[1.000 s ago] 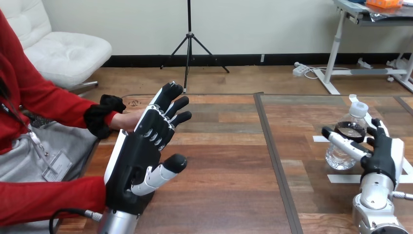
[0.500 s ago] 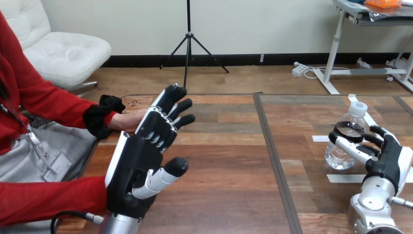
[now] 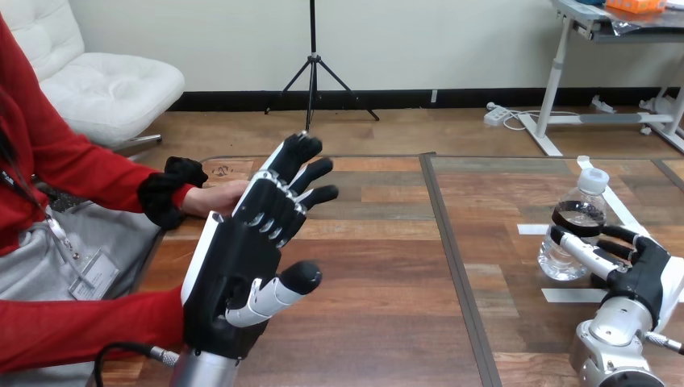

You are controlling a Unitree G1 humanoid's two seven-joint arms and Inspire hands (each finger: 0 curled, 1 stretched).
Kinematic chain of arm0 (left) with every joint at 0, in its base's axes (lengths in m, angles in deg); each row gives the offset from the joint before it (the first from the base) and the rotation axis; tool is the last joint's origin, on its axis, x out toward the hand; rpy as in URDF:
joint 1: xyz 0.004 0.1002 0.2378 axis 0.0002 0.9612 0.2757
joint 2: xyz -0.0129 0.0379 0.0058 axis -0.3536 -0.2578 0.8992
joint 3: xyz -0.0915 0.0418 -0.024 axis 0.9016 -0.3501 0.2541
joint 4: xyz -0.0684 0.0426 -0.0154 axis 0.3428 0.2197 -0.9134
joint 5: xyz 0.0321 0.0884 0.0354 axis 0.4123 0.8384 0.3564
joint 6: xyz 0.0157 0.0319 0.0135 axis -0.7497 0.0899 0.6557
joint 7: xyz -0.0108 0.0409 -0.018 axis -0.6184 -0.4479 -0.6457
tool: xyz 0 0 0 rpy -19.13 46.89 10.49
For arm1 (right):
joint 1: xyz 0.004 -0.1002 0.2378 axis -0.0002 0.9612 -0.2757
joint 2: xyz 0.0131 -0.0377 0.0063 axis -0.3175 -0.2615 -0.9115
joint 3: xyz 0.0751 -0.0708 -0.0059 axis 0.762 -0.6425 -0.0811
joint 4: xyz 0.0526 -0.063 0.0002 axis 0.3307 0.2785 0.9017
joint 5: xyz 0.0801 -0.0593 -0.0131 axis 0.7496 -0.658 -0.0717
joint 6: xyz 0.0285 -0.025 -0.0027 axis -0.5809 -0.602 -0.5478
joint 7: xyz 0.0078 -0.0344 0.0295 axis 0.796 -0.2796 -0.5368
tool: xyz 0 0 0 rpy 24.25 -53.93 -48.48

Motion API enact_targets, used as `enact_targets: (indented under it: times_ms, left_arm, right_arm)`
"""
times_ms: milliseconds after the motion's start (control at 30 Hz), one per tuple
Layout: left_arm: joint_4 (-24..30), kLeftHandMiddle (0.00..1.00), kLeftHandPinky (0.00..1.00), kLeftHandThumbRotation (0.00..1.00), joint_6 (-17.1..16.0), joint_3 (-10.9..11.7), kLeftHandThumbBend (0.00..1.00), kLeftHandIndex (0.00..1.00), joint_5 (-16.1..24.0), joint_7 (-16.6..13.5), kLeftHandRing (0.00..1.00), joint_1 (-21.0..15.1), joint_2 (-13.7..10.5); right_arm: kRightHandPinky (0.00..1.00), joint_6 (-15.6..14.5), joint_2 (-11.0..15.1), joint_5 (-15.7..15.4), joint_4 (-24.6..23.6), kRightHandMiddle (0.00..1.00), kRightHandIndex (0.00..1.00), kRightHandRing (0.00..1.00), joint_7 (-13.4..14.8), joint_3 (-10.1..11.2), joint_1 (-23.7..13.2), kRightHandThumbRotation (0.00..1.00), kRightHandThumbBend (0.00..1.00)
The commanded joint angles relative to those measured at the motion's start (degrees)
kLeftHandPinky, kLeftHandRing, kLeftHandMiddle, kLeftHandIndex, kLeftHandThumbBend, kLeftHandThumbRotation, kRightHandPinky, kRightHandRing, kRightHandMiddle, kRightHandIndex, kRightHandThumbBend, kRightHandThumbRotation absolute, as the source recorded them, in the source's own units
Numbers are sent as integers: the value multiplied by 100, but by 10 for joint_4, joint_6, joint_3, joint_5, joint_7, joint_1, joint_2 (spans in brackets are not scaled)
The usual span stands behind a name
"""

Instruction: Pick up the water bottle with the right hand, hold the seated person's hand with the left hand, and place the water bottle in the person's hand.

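- Left hand (image 3: 235, 270): raised over the left part of the desk (image 3: 387, 274), its palm side turned toward the camera. The fingers (image 3: 300, 173) are released, held straight and slightly spread, and point up and away from the robot. The thumb juts out to the right. They grasp nothing.
- Person's hand (image 3: 216, 197): it lies at the desk's left edge, coming out of a red sleeve with a black cuff. It sits behind the left hand and is partly hidden by it. Whether the two touch cannot be told. No robot finger or thumb is seen curled round it.
- Water bottle (image 3: 576, 230): clear, with a white cap and a dark label band. It stands upright on the right part of the desk, to the right of the dark seam (image 3: 453, 258) that runs down the desktop. White tape strips (image 3: 565, 295) lie on the wood just beside its base.
- Right hand (image 3: 641, 270): low at the desk's right, just right of the bottle, with its palm toward the bottle. Its fingers are about half closed and still closing. One reaches across the front of the bottle's lower half. The others hang beside the bottle's right flank and are not closed round it.
- The bottle rests on the desk, well apart from the person's hand.
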Motion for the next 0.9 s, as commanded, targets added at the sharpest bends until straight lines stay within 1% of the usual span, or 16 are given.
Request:
enact_targets:
  times_ms: [0,100,233,400,500,600,700,800,867]
  left_arm:
    - [40,92,80,55,8,-10,100,90,-2,-7,88,-7,7]
    - [42,92,80,54,12,-13,100,90,-6,-4,88,-7,8]
    - [41,92,80,53,14,-16,100,90,-8,-3,88,-8,11]
    - [38,93,80,54,22,-18,100,91,-21,8,89,-11,12]
    - [37,93,81,54,19,-18,100,91,-17,8,89,-13,14]
    - [36,93,81,54,20,-19,100,91,-18,11,89,-15,15]
    - [35,93,81,55,19,-19,100,91,-14,10,90,-17,16]
    - [27,93,81,56,12,-19,100,91,-10,9,89,-23,19]
    - [28,93,81,57,17,-20,100,91,-10,10,89,-25,19]
  right_arm:
    - [53,1,-2,9,-6,59,53,57,0,10,-55,0,93]
    - [55,-9,0,1,-4,59,53,58,3,3,-55,0,92]
    - [55,-12,1,-1,-4,60,52,58,6,2,-53,0,91]
    - [52,-19,2,-8,-4,60,51,58,15,-4,-53,0,91]
    - [52,-19,3,-6,-5,60,52,58,9,-2,-52,0,91]
    - [52,-17,3,-8,-6,60,52,58,12,-4,-50,0,91]
    - [53,-14,3,-5,-7,61,52,59,9,0,-50,0,90]
    - [53,-13,3,-1,-9,61,52,59,9,2,-49,0,90]
    - [53,-8,2,-1,-10,60,51,59,11,2,-48,0,90]
